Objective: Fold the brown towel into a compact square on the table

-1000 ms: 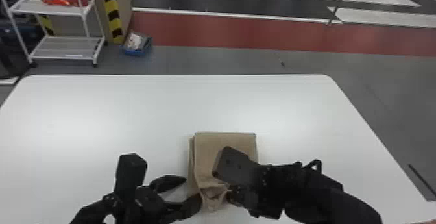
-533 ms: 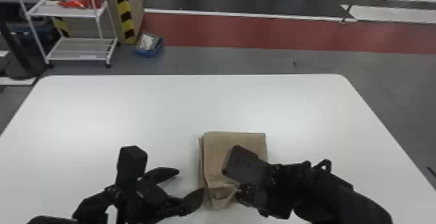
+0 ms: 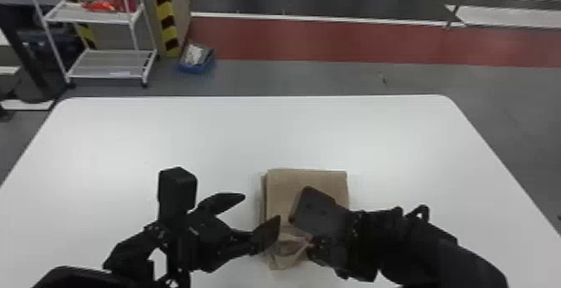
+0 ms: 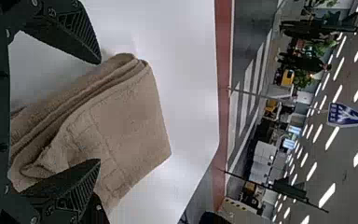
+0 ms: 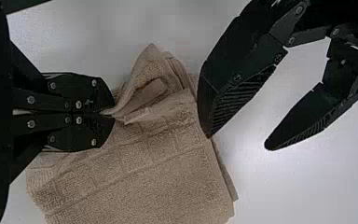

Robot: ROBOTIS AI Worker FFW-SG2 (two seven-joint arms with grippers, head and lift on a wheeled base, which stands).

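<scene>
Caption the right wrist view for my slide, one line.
The right tool pinches a raised fold of the brown towel while the left tool hangs open near its edge.

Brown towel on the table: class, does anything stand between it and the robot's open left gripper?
Nothing visible stands between the left gripper and the brown towel; the open fingers are at its left edge. The right gripper, shut on a bit of the towel, might get in the way only there.
</scene>
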